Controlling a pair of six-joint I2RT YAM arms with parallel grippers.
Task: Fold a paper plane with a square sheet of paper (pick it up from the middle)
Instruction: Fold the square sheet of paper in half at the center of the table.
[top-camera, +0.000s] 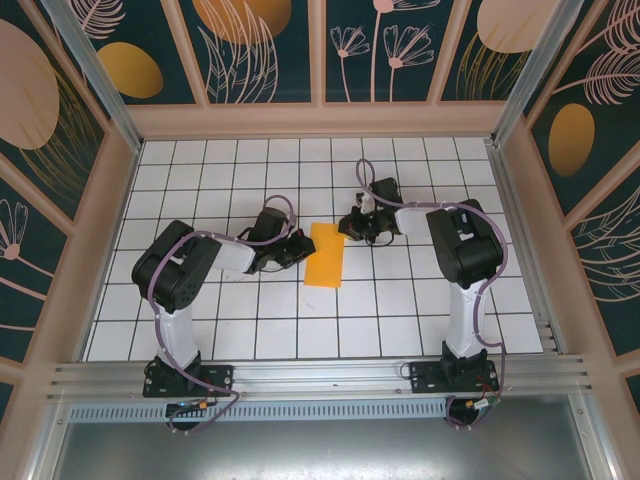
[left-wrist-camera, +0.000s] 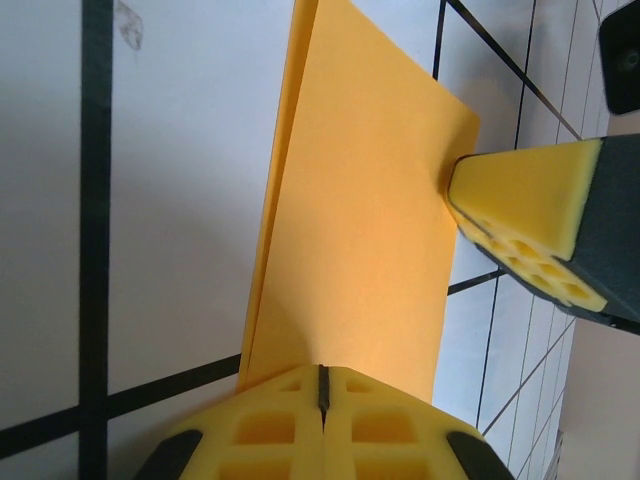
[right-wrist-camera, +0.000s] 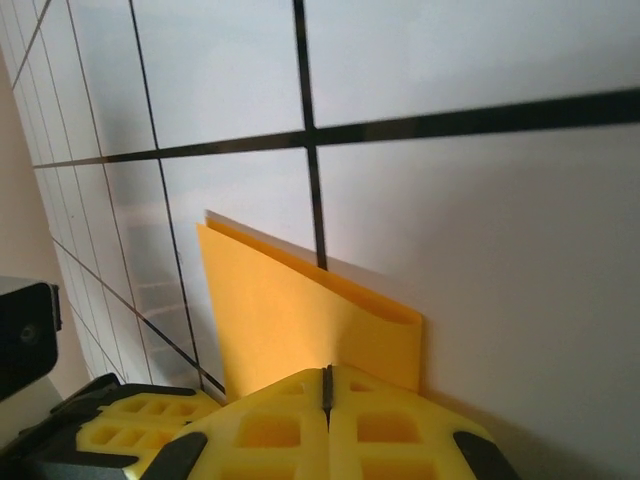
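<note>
Square sheet of paper (top-camera: 325, 256) lies folded in half between my left gripper (top-camera: 303, 247) and right gripper (top-camera: 347, 226), both closed and empty. I judge I'm creasing; corner folds come next.

The paper sheet (left-wrist-camera: 350, 230) is matt, the left claw pads (left-wrist-camera: 270, 425) spongy, the tabletop (left-wrist-camera: 180, 200) faintly glossy.
</note>
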